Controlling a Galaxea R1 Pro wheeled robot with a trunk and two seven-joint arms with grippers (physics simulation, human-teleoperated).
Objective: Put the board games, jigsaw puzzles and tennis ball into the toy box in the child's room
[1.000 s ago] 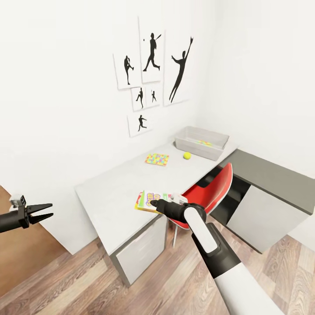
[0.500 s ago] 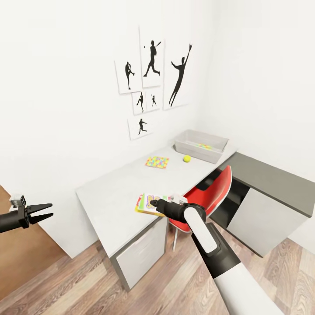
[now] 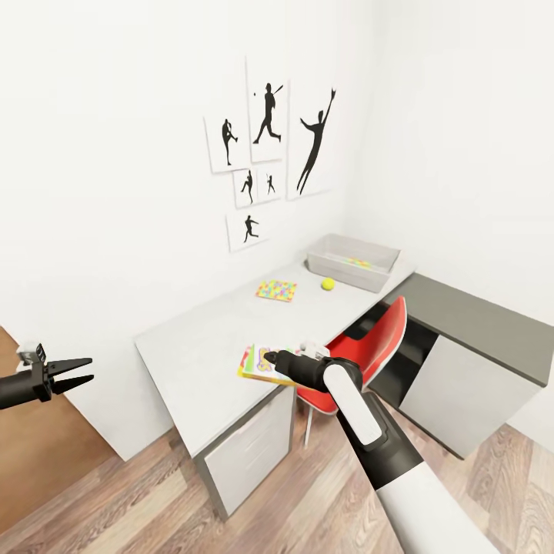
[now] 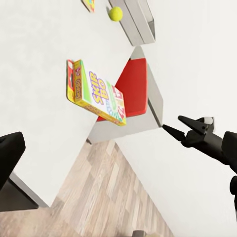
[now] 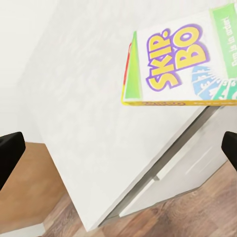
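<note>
Head view, red chair (image 3: 369, 346) beside Skip-Bo box (image 3: 258, 362), right hand (image 3: 271, 359) over it

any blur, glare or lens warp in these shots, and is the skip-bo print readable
Head view: wide-angle warp, walls and table edges splay outward; flat even light, faint shadows, no glare. Right wrist view: Skip-Bo box sharp, lettering readable; fingertips at the frame edges are dark and soft. Left wrist view: box smaller, title still legible.
</note>
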